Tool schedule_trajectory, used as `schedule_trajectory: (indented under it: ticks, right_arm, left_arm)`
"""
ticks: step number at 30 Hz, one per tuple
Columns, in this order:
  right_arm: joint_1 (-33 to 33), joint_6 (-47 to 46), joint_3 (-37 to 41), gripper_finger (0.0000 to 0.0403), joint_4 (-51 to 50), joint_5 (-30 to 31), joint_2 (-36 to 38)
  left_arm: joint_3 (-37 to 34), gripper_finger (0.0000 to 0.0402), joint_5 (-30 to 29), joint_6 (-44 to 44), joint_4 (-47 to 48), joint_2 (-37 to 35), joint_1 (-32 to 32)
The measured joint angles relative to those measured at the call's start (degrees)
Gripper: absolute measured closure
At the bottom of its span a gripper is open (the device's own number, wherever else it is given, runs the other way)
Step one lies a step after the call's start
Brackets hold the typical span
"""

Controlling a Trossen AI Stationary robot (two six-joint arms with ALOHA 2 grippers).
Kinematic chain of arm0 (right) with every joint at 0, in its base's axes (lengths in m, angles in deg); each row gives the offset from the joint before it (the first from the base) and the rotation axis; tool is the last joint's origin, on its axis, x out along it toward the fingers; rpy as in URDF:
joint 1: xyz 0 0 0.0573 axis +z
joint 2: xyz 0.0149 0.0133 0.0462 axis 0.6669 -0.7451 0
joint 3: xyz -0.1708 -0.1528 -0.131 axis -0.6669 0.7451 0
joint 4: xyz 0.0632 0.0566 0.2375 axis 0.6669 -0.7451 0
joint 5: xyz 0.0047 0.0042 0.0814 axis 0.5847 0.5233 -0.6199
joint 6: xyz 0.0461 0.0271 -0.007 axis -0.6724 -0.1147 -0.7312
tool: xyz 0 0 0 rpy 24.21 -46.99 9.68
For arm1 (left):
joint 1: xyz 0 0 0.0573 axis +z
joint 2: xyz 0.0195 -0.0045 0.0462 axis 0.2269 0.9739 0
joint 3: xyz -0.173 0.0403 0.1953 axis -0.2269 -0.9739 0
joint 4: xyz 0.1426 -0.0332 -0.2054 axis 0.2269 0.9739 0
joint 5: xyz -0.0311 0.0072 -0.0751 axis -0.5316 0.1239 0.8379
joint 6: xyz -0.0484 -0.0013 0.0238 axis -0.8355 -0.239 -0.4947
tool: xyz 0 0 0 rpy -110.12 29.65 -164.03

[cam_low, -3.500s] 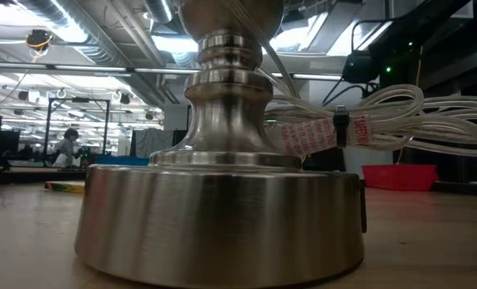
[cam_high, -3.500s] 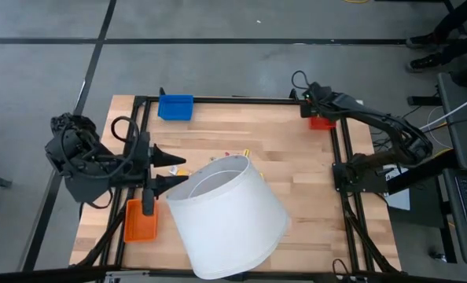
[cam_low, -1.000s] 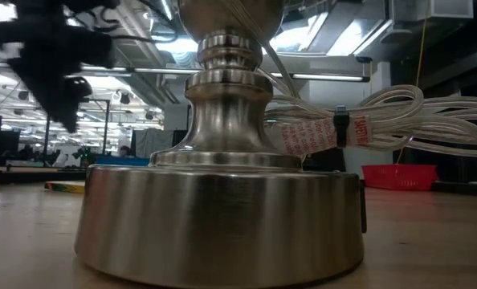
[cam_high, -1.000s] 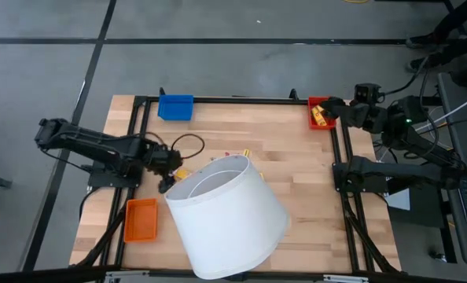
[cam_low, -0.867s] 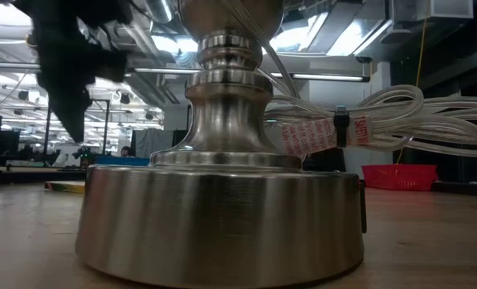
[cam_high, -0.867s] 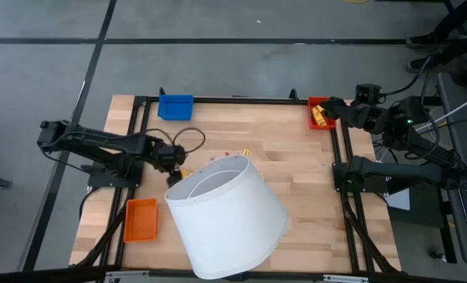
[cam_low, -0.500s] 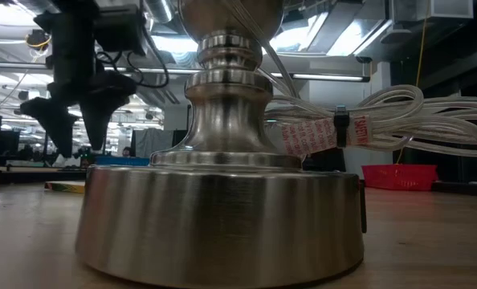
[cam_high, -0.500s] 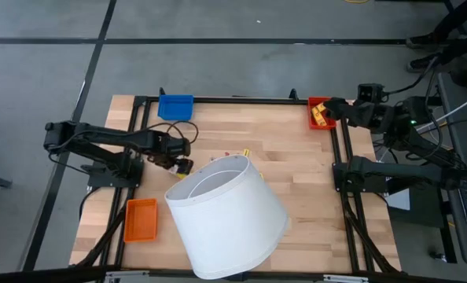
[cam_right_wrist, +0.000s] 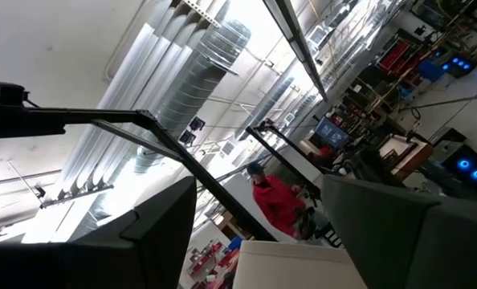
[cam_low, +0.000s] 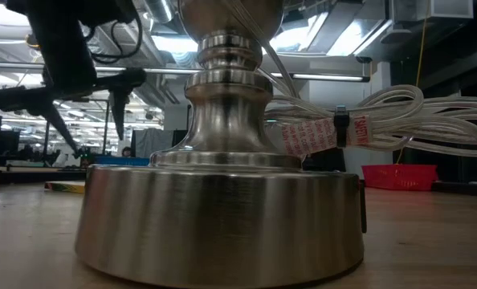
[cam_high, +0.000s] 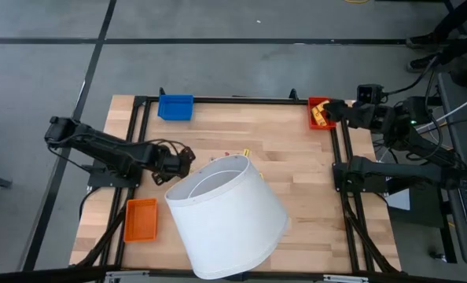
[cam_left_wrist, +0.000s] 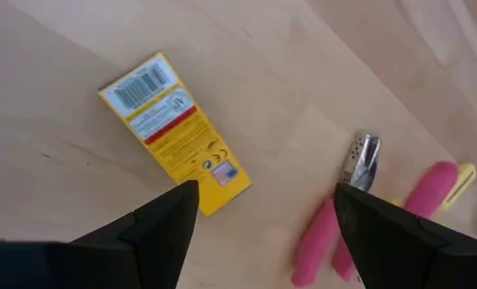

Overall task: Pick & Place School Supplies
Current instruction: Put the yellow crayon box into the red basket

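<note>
Since before: left arm swung its wrist round beside the lampshade; right arm rose a long way.
Lamp: big white lampshade (cam_high: 227, 216) filled the near middle, hiding table beneath it.
Left gripper (cam_high: 183, 158): fingers spread wide, empty, hovering low at the shade's left rim, likely lining up a grab.
Supplies: yellow box (cam_left_wrist: 174, 132) and pink-handled scissors (cam_left_wrist: 359, 210) lay flat on the wood under that claw.
Right gripper (cam_high: 333, 111): open high above the table, tipped slightly upward, holding nothing.
</note>
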Motion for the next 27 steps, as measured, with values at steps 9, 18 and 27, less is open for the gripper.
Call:
schedule_trajectory:
  ticks: [9, 18, 27]
  right_arm:
    - [2.05, -1.46, 0.00, 0.0131, 0.45, 1.52, 0.02]
    - [2.94, -2.97, 0.00, 0.0131, 3.73, 1.73, 0.03]
    - [2.94, -2.98, 0.00, 0.0131, 3.61, 1.10, 0.20]
  left_arm:
    - [0.00, 0.0114, 5.84, -3.04, 2.05, 7.36, 0.29]
    - [0.00, 0.0114, 7.76, -3.83, 0.30, 11.59, 2.48]
    - [0.00, 0.0114, 7.47, -3.39, -1.06, 14.17, 4.95]
